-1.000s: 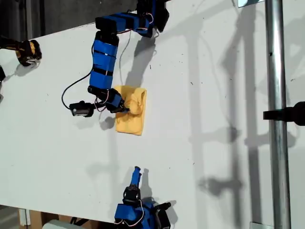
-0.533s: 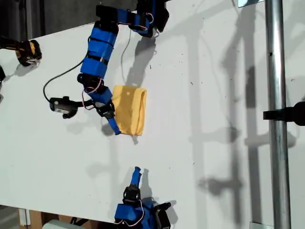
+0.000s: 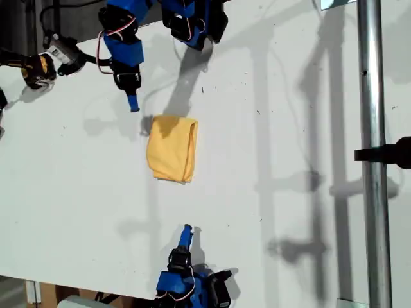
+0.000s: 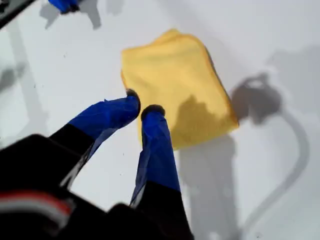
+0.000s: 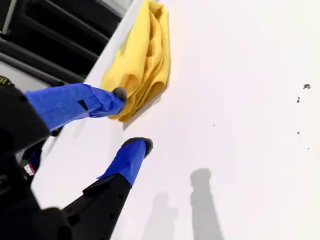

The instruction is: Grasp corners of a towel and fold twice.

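On the desk (image 3: 289, 96) the towel (image 3: 171, 149) lies folded, soft and limp; pinch a hemmed corner. My first gripper (image 4: 140, 110) near-shut, empty; my second gripper (image 5: 132, 117) open.

The exterior view looks down from high above on my white table (image 3: 289, 160), wide enough to take in both arms and the towel (image 3: 171, 148). My first wrist view rides close behind my first gripper (image 4: 140, 110), facing down at the towel (image 4: 175, 80). My second wrist view sits low behind my second gripper (image 5: 132, 120), looking across the table at the same towel (image 5: 142, 60).
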